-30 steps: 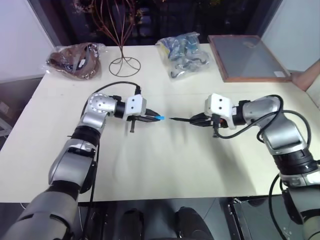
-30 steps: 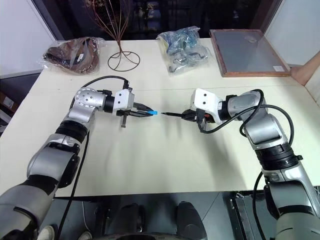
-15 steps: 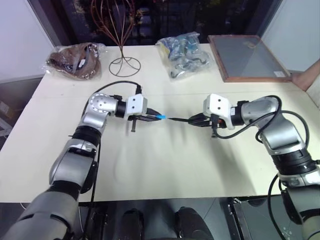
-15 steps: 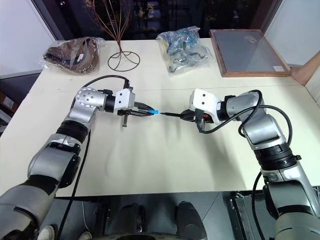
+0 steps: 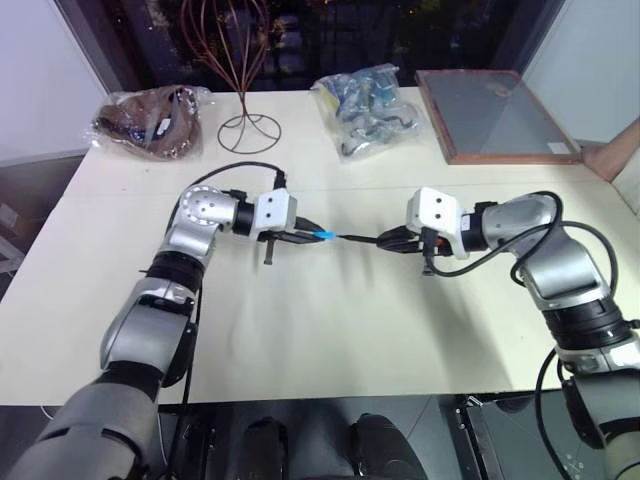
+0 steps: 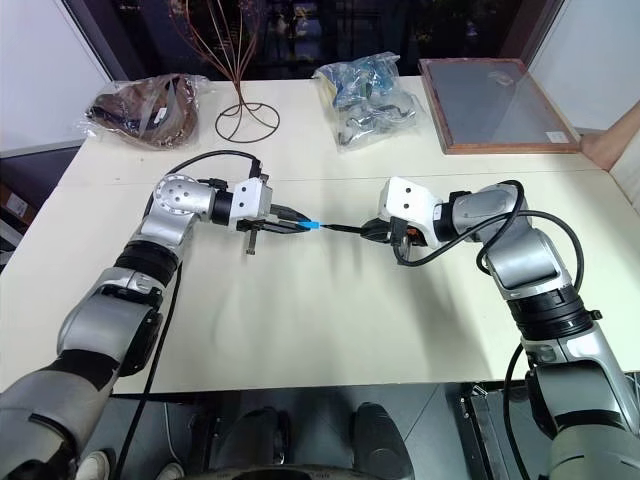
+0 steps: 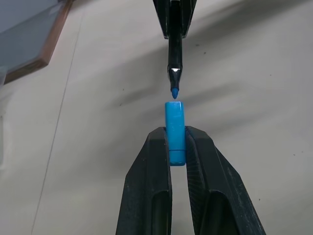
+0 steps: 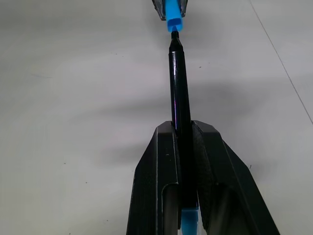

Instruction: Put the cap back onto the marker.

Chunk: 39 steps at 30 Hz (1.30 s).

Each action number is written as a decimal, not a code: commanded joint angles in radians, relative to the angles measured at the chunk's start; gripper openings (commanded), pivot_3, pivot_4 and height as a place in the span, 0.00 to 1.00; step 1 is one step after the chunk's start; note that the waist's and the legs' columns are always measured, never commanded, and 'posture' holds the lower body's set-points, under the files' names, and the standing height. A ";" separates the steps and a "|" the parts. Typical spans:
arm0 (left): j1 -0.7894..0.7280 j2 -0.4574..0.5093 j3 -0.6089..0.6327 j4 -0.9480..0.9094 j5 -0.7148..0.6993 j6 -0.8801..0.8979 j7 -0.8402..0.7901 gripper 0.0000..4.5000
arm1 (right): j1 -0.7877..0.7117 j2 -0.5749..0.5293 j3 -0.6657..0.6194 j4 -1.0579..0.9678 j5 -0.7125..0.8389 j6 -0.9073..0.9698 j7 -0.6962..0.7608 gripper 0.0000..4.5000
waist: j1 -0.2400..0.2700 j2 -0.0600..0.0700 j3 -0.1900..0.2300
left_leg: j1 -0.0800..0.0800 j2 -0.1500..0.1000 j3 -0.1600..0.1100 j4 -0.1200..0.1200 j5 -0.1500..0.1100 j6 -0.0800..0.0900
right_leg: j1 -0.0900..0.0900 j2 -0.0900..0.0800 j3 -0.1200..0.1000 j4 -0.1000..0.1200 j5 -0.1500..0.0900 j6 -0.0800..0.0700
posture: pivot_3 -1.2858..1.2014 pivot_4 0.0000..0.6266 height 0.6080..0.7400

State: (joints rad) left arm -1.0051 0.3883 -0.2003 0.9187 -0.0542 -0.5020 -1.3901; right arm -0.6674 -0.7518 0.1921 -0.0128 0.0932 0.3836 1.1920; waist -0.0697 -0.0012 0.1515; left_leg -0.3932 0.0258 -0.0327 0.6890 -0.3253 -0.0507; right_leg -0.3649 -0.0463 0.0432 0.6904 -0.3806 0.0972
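My left gripper (image 7: 177, 147) pinches the cap (image 7: 174, 131); my right gripper (image 8: 186, 142) pinches the marker (image 8: 178, 85). The tip is just at the cap's mouth, so I should push straight and slow.

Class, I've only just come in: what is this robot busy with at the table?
It is recapping a pen. The left gripper is shut on a tiny bright light-blue plastic cap, and the right gripper is shut on a thin black marker. Both are held above the pale table, pointing at each other. In the left wrist view the marker's blue tip sits just short of the cap's mouth, roughly lined up with it, so the cap is not on yet.
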 commanded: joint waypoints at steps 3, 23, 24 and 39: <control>-0.009 0.000 0.020 -0.040 -0.019 0.003 -0.004 0.00 | -0.018 0.003 -0.005 -0.008 0.010 -0.016 0.000 0.00 | 0.000 0.000 0.000 | 0.000 0.000 0.000 0.000 0.000 0.000 | 0.000 0.000 0.000 0.000 0.000 0.000 | 0.52 0.24 1.00; 0.006 -0.014 0.008 -0.071 -0.012 0.022 -0.004 0.00 | -0.023 0.012 0.003 -0.023 0.013 -0.009 -0.004 0.00 | 0.000 0.000 0.000 | 0.000 0.000 0.000 0.000 0.000 0.000 | 0.000 0.000 0.000 0.000 0.000 0.000 | 0.52 0.24 1.00; 0.007 -0.014 0.007 -0.072 -0.011 0.020 -0.003 0.00 | -0.024 0.013 0.004 -0.024 0.013 -0.008 -0.004 0.00 | 0.000 0.000 0.000 | 0.000 0.000 0.000 0.000 0.000 0.000 | 0.000 0.000 0.000 0.000 0.000 0.000 | 0.52 0.24 1.00; 0.009 -0.021 -0.023 -0.066 0.030 0.005 0.004 0.00 | -0.062 0.036 0.032 -0.016 0.002 -0.006 -0.008 0.00 | 0.000 0.000 0.000 | 0.000 0.000 0.000 0.000 0.000 0.000 | 0.000 0.000 0.000 0.000 0.000 0.000 | 0.52 0.24 1.00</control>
State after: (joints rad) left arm -0.9937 0.3726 -0.2148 0.8781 -0.0303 -0.4881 -1.3879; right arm -0.6910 -0.7286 0.2322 -0.0017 0.0821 0.3883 1.1878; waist -0.0697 -0.0012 0.1515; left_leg -0.3932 0.0258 -0.0327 0.6891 -0.3253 -0.0507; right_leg -0.3649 -0.0462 0.0431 0.6907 -0.3806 0.0972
